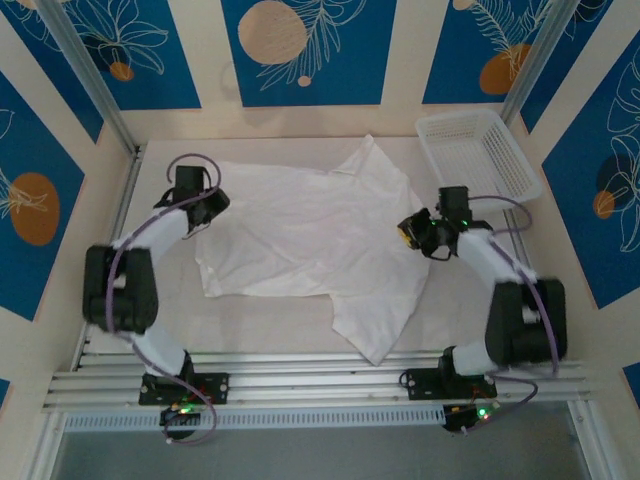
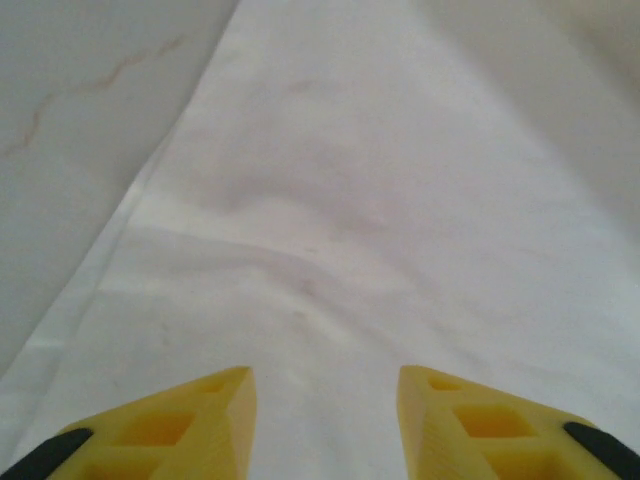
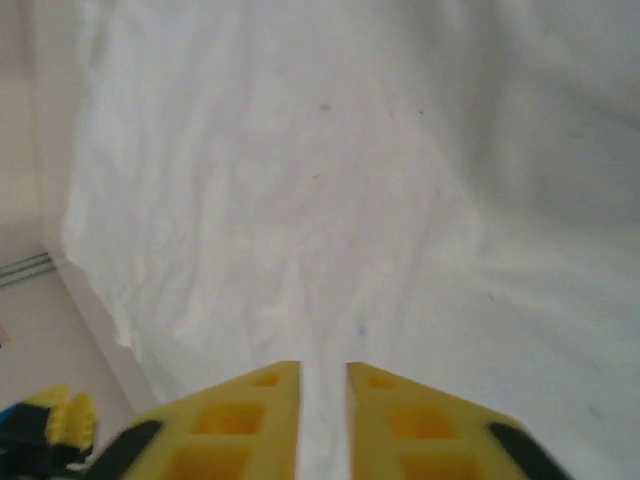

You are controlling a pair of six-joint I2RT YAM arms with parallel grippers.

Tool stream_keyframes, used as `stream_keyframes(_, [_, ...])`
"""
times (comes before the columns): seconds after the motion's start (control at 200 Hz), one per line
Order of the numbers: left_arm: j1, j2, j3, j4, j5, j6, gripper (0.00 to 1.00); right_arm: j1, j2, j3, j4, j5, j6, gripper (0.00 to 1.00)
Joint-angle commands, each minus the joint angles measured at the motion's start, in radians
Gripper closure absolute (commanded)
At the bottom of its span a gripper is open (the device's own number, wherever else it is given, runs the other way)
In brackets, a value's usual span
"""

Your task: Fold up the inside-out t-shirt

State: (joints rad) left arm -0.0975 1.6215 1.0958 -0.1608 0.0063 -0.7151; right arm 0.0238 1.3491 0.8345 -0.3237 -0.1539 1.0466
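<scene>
While shirt (image 1: 300, 235) lies spread mid-table, left gripper (image 2: 325, 385) hangs spread over its left edge. Right gripper (image 3: 323, 375) nearly pressed together; pinch unclear. Best: grip both edges evenly, lift together.

t-shirt (image 1: 300, 235): plain white | basket (image 1: 432, 150): white mesh | wall panels (image 1: 340, 70): blue, orange discs | left gripper (image 2: 325, 372): yellow | right gripper (image 3: 323, 368): yellow

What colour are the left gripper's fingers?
Yellow fingers, black patches at their outer edges; the left wrist view shows it best.
</scene>
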Motion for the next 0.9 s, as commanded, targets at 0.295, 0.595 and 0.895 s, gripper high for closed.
stream_keyframes(0.295, [-0.275, -0.494, -0.307, -0.243, -0.126, 0.137, 0.53, 0.334, -0.472, -0.285, -0.638, 0.152, 0.189, 0.64])
stream_keyframes(0.595, [-0.277, -0.586, -0.386, -0.334, -0.219, 0.118, 0.51, 0.911, -0.422, -0.324, -0.714, 0.160, 0.610, 0.52])
stream_keyframes(0.895, [-0.276, -0.557, -0.383, -0.321, -0.216, 0.132, 0.50, 0.896, -0.280, -0.338, -0.463, 0.143, 0.485, 0.55])
